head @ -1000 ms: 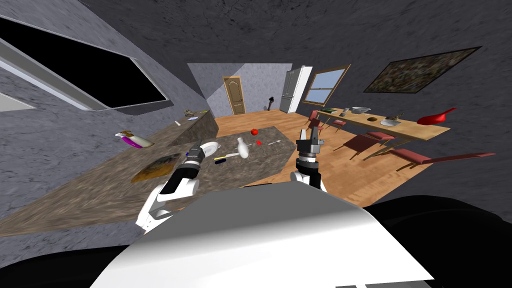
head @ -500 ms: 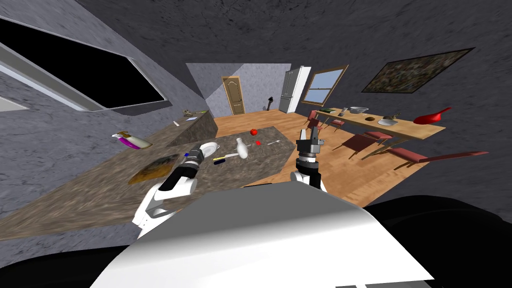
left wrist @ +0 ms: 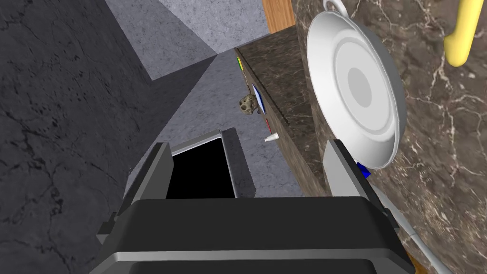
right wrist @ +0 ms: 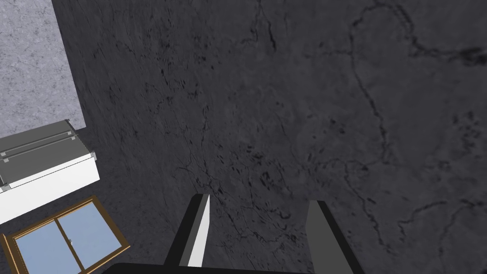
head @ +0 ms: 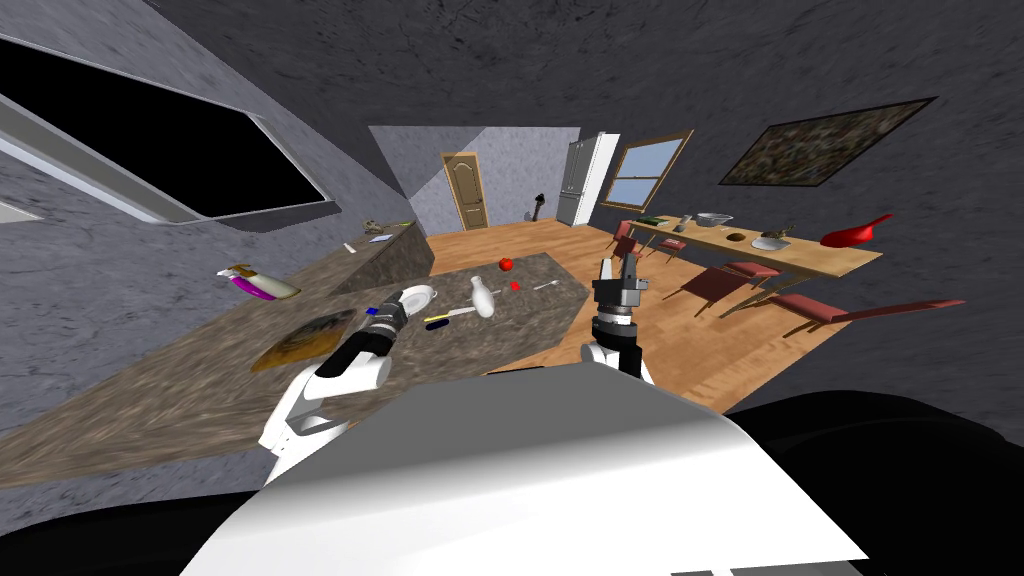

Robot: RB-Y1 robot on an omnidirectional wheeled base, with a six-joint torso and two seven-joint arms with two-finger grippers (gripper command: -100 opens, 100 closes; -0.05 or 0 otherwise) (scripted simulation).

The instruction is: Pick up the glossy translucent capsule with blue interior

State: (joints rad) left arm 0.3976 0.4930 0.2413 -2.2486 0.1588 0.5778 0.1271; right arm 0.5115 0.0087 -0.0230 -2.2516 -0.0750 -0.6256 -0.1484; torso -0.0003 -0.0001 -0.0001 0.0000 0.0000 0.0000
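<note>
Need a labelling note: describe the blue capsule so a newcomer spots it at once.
On the brown marble counter, find the white plate just ahead of the left hand. The capsule lies beside the plate's rim. It is small and bright blue, unlike the white plate and the yellow handle nearby.

left arm: stretched forward and low, white forearm nearly straight, wrist in line | left gripper (head: 397,303): fingers (left wrist: 152,175) spread wide apart, pointing ahead | right arm: elbow tucked near the torso, forearm raised upright | right gripper (head: 618,266): points upward, fingers (right wrist: 202,228) parted, blades parallel
</note>
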